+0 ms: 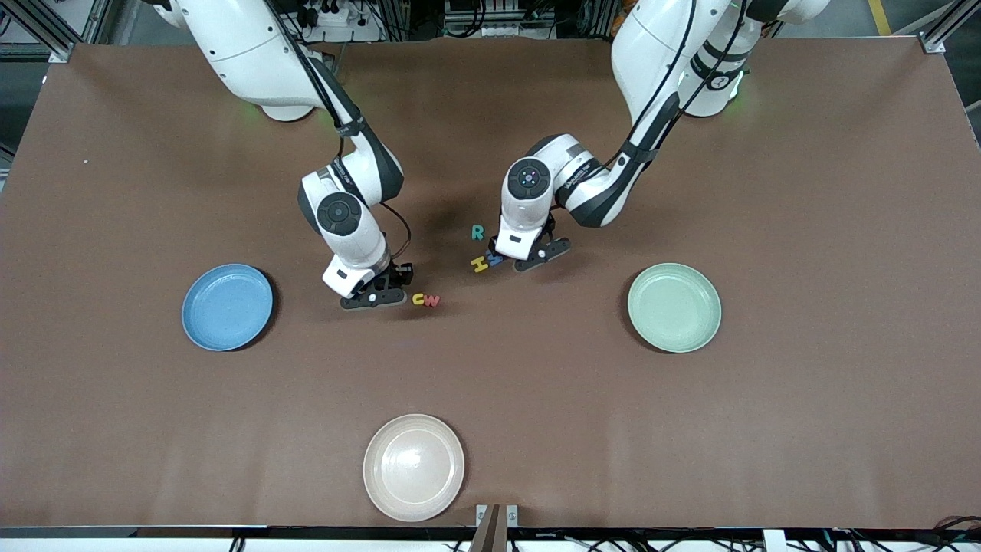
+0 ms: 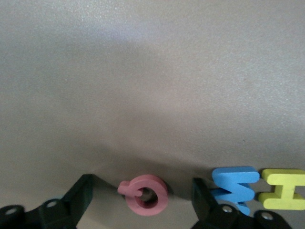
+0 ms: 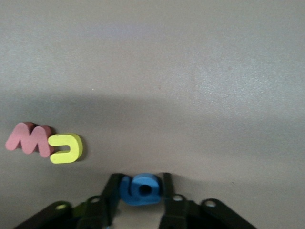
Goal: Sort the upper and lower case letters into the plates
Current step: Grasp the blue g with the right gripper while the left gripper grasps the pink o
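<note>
left gripper (image 2: 143,200) jaws wide around red Q (image 2: 145,194) | right gripper (image 3: 140,191) jaws clamp blue g (image 3: 140,189)

Robotics lab: two white arms (image 1: 352,207) bolted at brown table (image 1: 805,192) edge, aluminium frame (image 1: 46,31) at corners, power strip (image 1: 329,17) and cables along bases' edge, bare grey floor.

3 plates (image 1: 227,307) and 7 visible foam letters (image 1: 477,232).
</note>
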